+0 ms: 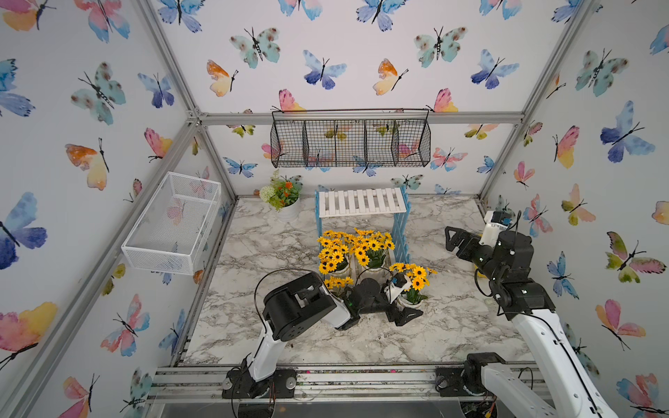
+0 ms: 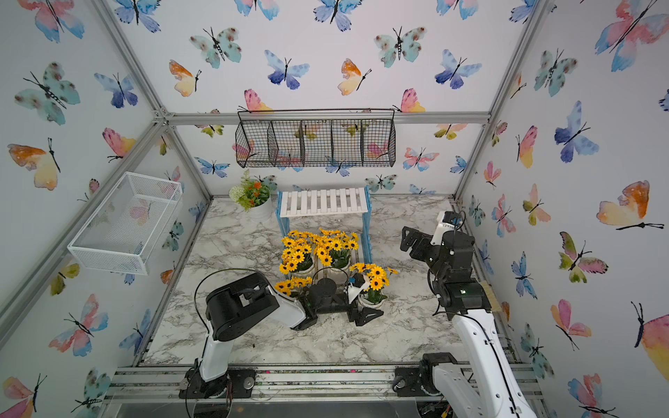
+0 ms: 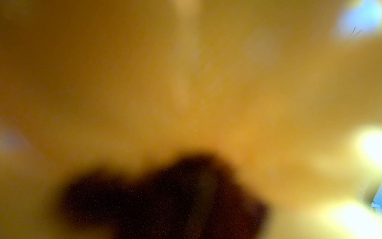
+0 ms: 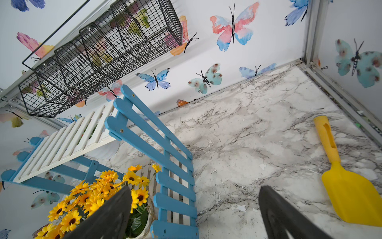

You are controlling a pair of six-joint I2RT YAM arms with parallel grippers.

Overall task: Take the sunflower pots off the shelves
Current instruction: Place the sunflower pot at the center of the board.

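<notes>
We log: left gripper (image 1: 378,320) low on table (image 1: 289,253), jaws closed around a sunflower pot (image 1: 416,284), carrying it | right gripper (image 1: 450,239) jaws spread, empty, parked clear of shelves (image 1: 364,202).

Marble-patterned counter (image 1: 289,343) carrying the shelves (image 1: 364,202) at the rear. A mixed-flower pot (image 1: 289,213) stands beside them, two sunflower pots (image 1: 414,286) in front, and a yellow scoop (image 4: 347,186) near the right edge. Two more stand on the lower board (image 4: 144,173).
</notes>
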